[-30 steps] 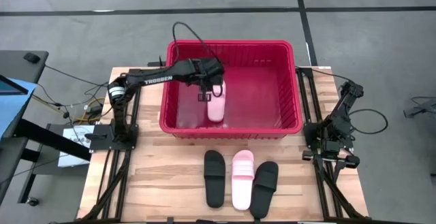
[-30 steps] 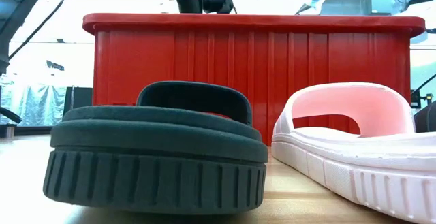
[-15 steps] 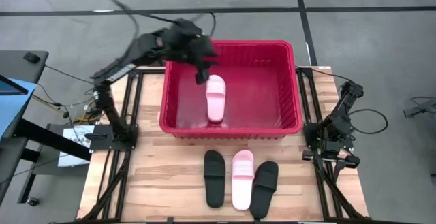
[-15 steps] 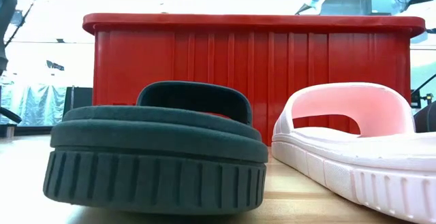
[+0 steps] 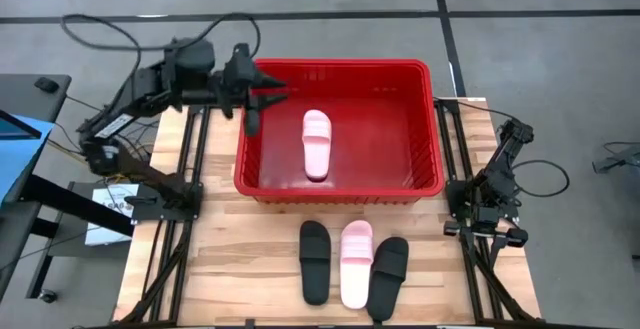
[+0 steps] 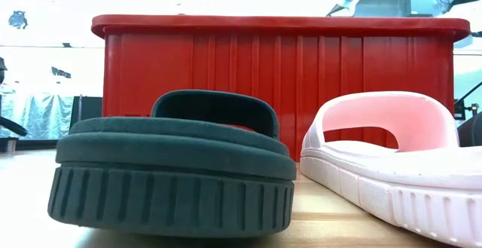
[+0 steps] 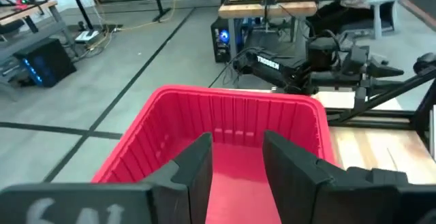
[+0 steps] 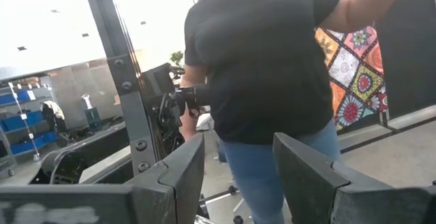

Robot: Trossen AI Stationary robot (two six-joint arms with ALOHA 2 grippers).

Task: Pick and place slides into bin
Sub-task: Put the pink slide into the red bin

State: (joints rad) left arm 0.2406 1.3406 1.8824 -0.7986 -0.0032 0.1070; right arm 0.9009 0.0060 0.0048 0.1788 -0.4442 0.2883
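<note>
Slides are split between two places. One pale pink open-toe slide sandal with a wide strap (image 5: pixel 316 144) lies flat on the floor of the large rectangular red plastic bin (image 5: pixel 338 187), a little toward the bin's left side, lengthwise from the far wall to the near wall. The other three sit in a row on the wooden worktop (image 5: pixel 240 254) near its front edge, just in front of the bin's near wall: a black slide sandal (image 5: pixel 315 261) on the left, a second pale pink slide sandal (image 5: pixel 356 263) in the middle, and another black slide sandal (image 5: pixel 388 275) on the right, angled slightly. The middle pink one touches or nearly touches its neighbours.

From the level camera, the left black slide (image 6: pixel 175 165) fills the foreground with the pink one (image 6: pixel 392 161) beside it, and the bin's ribbed red wall (image 6: pixel 279 78) rises behind both.

The left claw (image 5: pixel 262 101) hangs above the bin's far left corner, over the rim, its dark fingers spread apart and carrying nothing. Its wrist camera looks down between those parted fingers (image 7: pixel 193 173) into the bin's red interior (image 7: pixel 231 125).

The right claw (image 5: pixel 497 233) waits folded at the right edge of the worktop, well apart from the slides; its fingers (image 8: pixel 184 169) stand apart with nothing between them. Beyond them a person in a dark shirt and jeans (image 8: pixel 266 81) stands in the room.
</note>
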